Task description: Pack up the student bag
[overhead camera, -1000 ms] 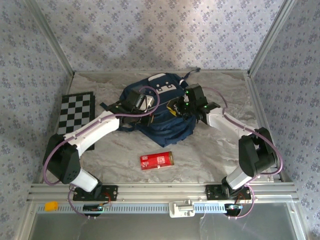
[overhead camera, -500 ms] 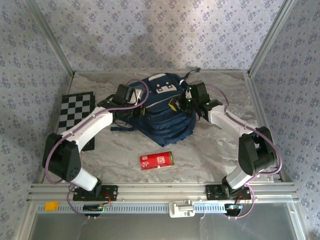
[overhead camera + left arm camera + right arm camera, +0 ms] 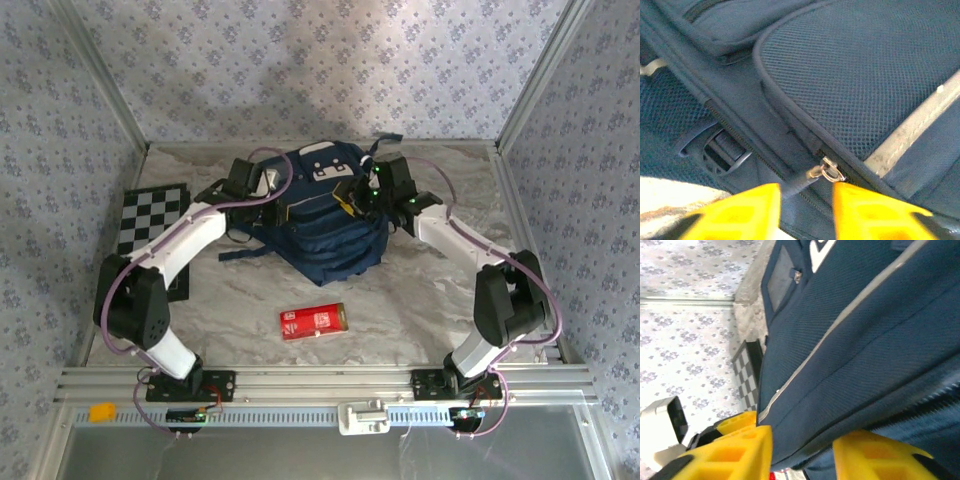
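Evidently the student bag (image 3: 330, 235) lay at the far middle of the table (image 3: 420, 300), flanked by both arms so that each could work one side of it. The left gripper (image 3: 802, 207) had its fingers spread, with the zipper pull (image 3: 830, 173) lying loose between them (a zip job, I'd judge). The right gripper (image 3: 802, 452) straddled a fold of the bag's edge, probably to steady it. Whether it pinched the fabric I could not tell.

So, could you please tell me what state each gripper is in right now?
Left gripper: open, with the zipper pull in the gap.
Right gripper: open, with the bag fabric in the gap.
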